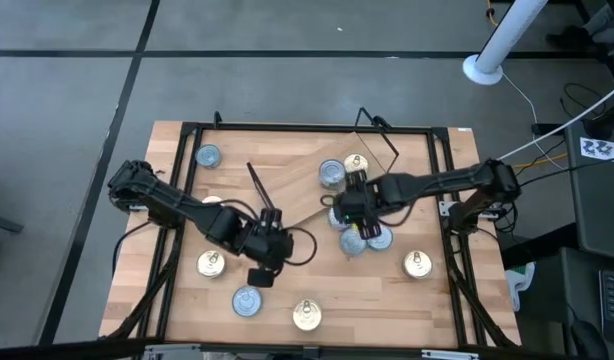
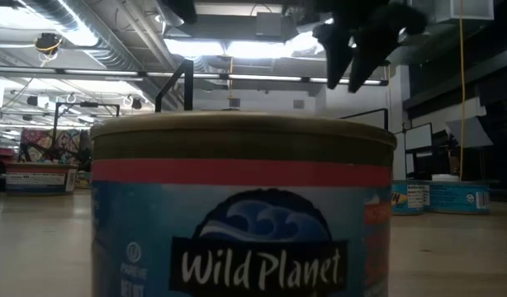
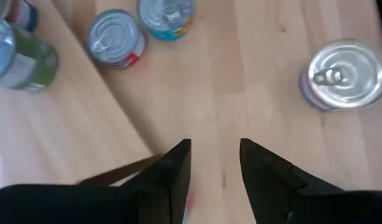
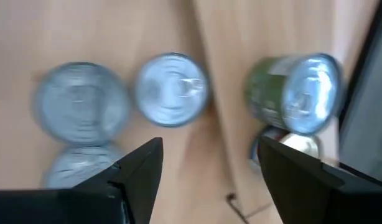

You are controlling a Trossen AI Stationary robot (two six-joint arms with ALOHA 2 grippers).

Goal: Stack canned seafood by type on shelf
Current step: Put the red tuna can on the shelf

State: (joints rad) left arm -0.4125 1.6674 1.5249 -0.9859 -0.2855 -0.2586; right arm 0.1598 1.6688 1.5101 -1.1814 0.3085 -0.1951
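While the blue-labelled tin sits right against the table-level camera and fills most of that view, it blocks nearly everything behind it, so anything a gripper does lower down on the table goes unseen from there. From above, loose tins ring the near half of the table: a gold one at the near edge, a silver-topped one beside it, another gold one on the left and one on the right.

Just beyond them the left gripper hangs over bare wood, its fingers parted by a narrow gap and holding nothing; a silver-topped tin lies ahead and off to one side of its line. If it drops as aimed, I judge it would close on nothing or clip that tin's rim and push it away.

Further in, the right gripper hovers with its fingers spread wide and empty above a tight cluster of silver-topped tins by the edge of the shelf. Two of them stand almost touching, so a finger coming down between them could knock a neighbour aside. On the shelf stands a stack with a green-labelled tin on top; a brush from the wrist could topple it. The shelf itself lies skewed across the table, which may make it slide under a firm placement. A lone blue tin waits at the far left corner.
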